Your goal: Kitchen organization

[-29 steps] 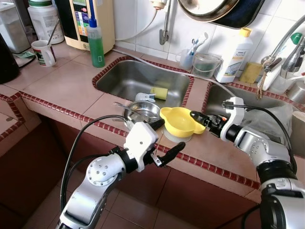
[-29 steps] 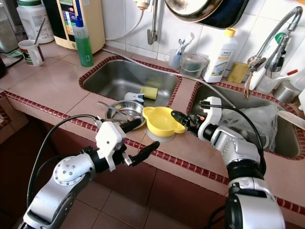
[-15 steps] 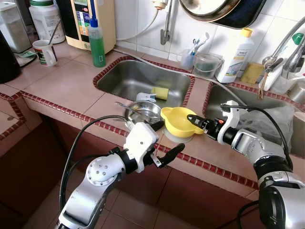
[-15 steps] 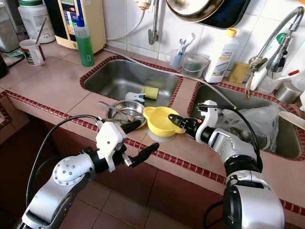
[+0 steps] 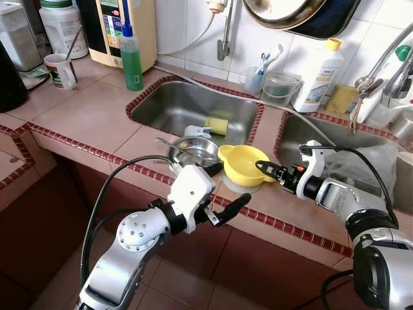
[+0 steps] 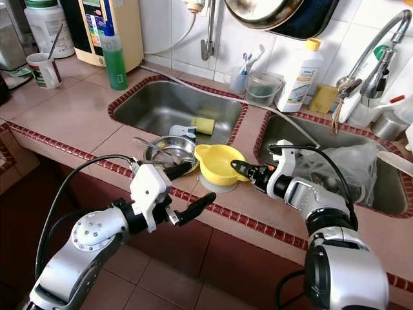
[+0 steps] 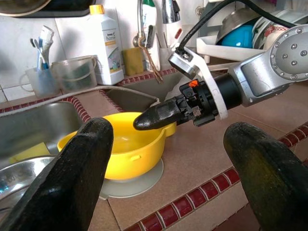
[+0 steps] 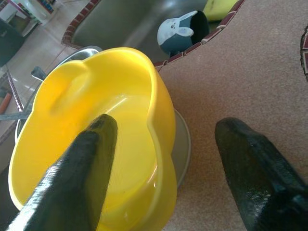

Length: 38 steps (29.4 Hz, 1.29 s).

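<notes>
A yellow bowl (image 5: 237, 163) stands on a grey round base (image 5: 242, 185) on the tiled counter between the two sinks. My right gripper (image 8: 168, 126) is open at the bowl's right side. One finger (image 8: 84, 166) lies inside the bowl, and the other finger (image 8: 252, 161) hangs outside over the counter, so the rim wall sits between them. My left gripper (image 5: 233, 183) is open and holds nothing, level with the counter's front edge just left of the bowl. A steel bowl (image 5: 192, 150) with utensils touches the yellow bowl's left.
The left sink (image 5: 174, 103) holds a yellow sponge (image 5: 217, 125) and a small cup. The right sink (image 5: 335, 139) holds a crumpled plastic bag. At the back stand a green bottle (image 5: 130, 59), a mug (image 5: 60, 70) and a white bottle (image 5: 318, 72).
My right gripper has moved a little left and down onto the yellow bowl's rim. The left arm has stayed put.
</notes>
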Tool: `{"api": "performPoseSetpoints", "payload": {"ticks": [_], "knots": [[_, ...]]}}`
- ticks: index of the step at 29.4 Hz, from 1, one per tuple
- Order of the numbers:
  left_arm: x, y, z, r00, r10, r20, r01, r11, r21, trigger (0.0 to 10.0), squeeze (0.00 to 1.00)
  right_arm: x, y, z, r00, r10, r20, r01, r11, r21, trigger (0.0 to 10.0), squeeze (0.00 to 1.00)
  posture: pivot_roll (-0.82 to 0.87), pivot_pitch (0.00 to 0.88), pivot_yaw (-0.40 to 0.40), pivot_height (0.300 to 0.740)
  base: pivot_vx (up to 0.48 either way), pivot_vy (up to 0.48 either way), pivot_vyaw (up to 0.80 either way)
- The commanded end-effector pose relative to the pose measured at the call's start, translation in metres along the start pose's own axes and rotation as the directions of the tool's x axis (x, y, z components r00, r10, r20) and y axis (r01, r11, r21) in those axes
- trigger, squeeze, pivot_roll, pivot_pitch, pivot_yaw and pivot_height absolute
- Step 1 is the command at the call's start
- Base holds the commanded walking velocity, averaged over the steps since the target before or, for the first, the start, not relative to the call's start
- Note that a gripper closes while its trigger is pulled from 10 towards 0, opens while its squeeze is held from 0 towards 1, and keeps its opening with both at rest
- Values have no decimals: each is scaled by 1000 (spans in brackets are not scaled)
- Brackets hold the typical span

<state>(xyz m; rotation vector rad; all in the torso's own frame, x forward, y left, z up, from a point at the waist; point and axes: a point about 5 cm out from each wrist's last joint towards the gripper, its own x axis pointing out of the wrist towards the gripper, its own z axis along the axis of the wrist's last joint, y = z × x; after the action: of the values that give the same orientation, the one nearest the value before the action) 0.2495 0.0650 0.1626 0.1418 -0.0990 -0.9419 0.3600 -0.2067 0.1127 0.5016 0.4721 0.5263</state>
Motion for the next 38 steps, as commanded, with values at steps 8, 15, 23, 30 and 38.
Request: {"api": "performPoseSetpoints", "payload": {"ticks": [8,15,23,30,38], "knots": [[3,3,10,999,13,34,-13,1000,13,10000,0,-6,-5,11,999,-21,37,21,1000,2,0,0,144,0,-130,740,0,0,0],[3,5,11,999,21,35,-21,1000,11,10000,0,-5,-4,11,999,-20,37,20,1000,1,0,0,145,0,-129,740,0,0,0],[3,6,12,998,37,44,-37,999,3,10000,0,-6,-5,11,999,-31,35,31,1000,-2,0,0,147,0,-133,740,0,0,0],[3,5,12,998,36,45,-37,999,0,10000,0,-5,-5,12,999,-26,41,26,1000,1,0,0,147,0,-134,740,0,0,0],[3,5,12,998,39,45,-39,999,-3,10000,0,-5,-2,16,997,2,82,-3,1000,10,0,0,148,0,-133,740,0,0,0]]}}
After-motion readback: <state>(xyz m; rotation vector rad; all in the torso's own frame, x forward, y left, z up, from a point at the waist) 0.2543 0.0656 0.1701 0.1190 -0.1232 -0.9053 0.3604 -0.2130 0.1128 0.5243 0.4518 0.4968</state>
